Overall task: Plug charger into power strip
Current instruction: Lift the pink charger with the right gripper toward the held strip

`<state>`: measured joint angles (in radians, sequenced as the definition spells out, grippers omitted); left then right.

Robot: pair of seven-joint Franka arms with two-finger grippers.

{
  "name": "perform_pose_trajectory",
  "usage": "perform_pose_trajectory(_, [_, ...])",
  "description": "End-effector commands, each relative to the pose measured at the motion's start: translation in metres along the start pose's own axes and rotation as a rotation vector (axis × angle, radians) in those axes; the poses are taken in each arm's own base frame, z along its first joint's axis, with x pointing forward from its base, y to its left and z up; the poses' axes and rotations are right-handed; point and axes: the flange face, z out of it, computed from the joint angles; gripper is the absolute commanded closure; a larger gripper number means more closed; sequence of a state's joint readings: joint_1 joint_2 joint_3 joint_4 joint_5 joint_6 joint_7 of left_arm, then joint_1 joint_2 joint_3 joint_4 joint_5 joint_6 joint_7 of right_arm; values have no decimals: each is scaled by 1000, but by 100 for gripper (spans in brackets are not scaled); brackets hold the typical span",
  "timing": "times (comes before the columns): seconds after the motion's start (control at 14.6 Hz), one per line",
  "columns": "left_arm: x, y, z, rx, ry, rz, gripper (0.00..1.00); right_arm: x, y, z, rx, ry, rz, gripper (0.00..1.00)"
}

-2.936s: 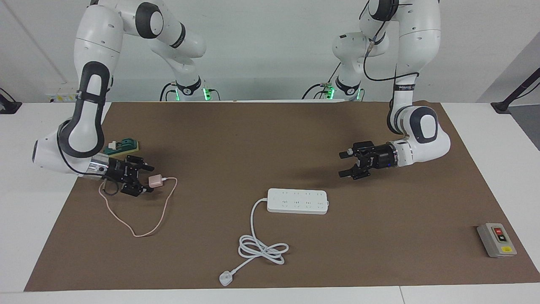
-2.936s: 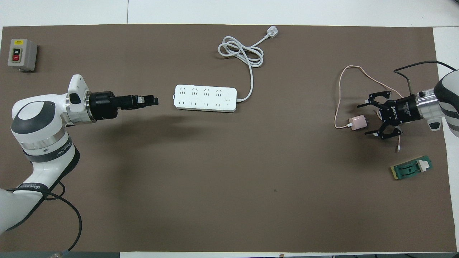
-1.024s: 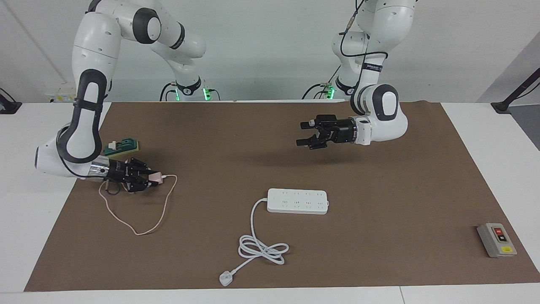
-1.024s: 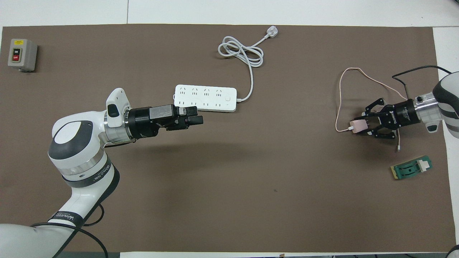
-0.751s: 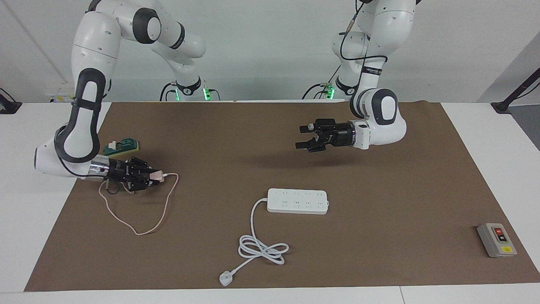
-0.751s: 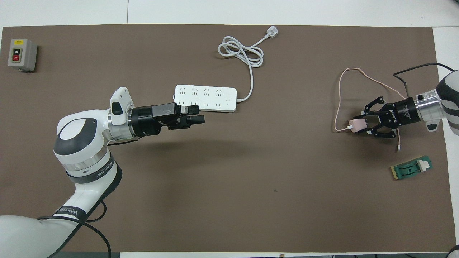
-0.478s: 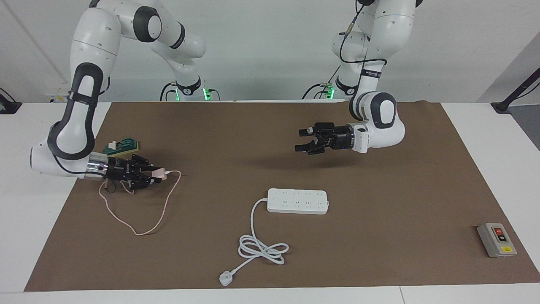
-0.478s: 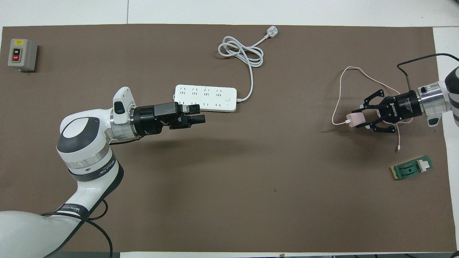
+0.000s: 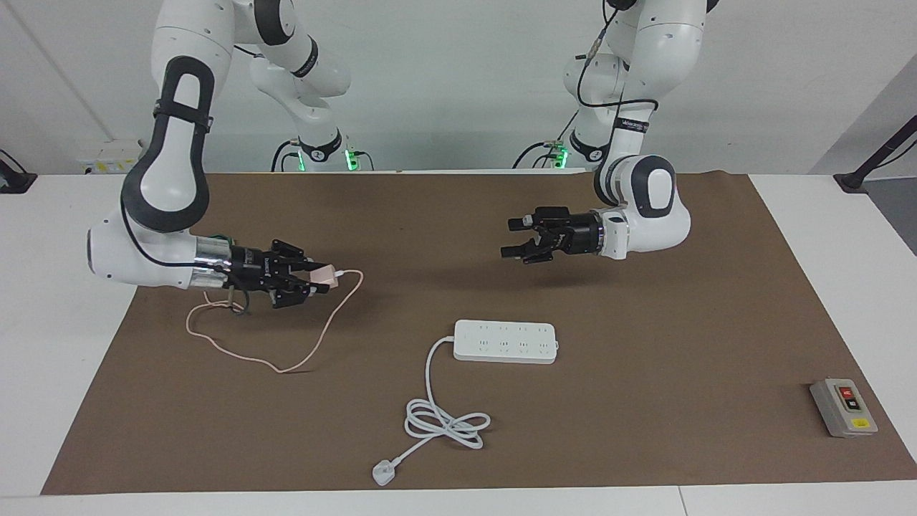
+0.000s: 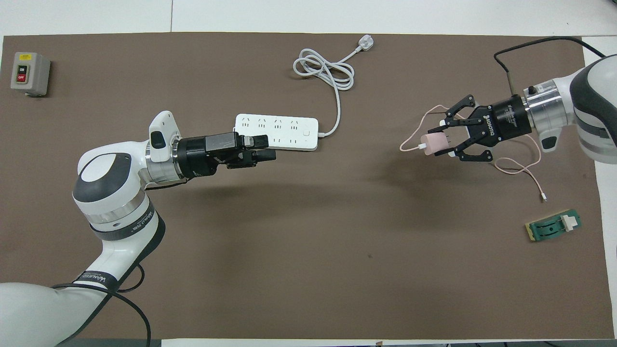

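Charger [image 9: 323,273] [image 10: 434,143] pinched in right hand [image 9: 312,279] [image 10: 441,143], raised over table [image 9: 645,344] toward right arm's end, pink cable [image 9: 301,344] trailing down. Power strip [image 9: 506,341] [image 10: 276,131] flat mid-table, sockets up. Left hand [image 9: 517,238] [image 10: 262,148] parted, empty, aloft beside strip's end.

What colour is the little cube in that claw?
Pale pink charger, held by the right claw; clearest in the overhead view.

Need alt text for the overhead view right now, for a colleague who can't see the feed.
The right hand holds the pink charger above the brown mat, its thin cable trailing toward the right arm's end. The left hand, fingers open, hovers beside the white power strip, which lies mid-table with nothing plugged in.
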<state>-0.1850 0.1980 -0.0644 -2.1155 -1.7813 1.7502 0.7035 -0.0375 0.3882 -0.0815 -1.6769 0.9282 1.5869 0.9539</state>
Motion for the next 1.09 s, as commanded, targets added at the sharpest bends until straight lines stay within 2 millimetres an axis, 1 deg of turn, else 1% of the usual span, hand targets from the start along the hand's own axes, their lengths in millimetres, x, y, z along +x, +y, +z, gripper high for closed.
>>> perform_pose_trajectory(0.0, [7,-3,-1,-13,-25,-2,0,-32,-7,19,45,-13,24,98])
perform_pose_trajectory(0.14, [8,-3,-1,-11,-23,-4,0,-71,-10,44,58,-11,7,98])
perform_pose_trajectory(0.27, [9,-3,-1,-8,-20,-2,0,-107,-12,70,67,-20,26,98])
perform_pose_trajectory(0.41, [12,2,1,-6,-18,3,0,-130,-16,95,81,3,24,98])
perform_pose_trajectory(0.55, [15,5,0,-5,-11,9,0,-142,-18,119,91,26,9,100])
perform_pose_trajectory(0.61, [15,4,0,1,-6,11,0,-143,-17,130,105,32,11,100])
perform_pose_trajectory(0.75, [16,4,0,11,5,17,0,-155,-17,147,141,15,12,100])
perform_pose_trajectory(0.89, [17,4,0,32,26,21,0,-167,-18,160,156,5,16,100])
perform_pose_trajectory(0.96, [19,3,-2,54,51,22,0,-170,-18,163,159,6,23,100])
perform_pose_trajectory(1.02, [19,1,1,74,66,24,0,-172,-19,165,162,6,25,100])
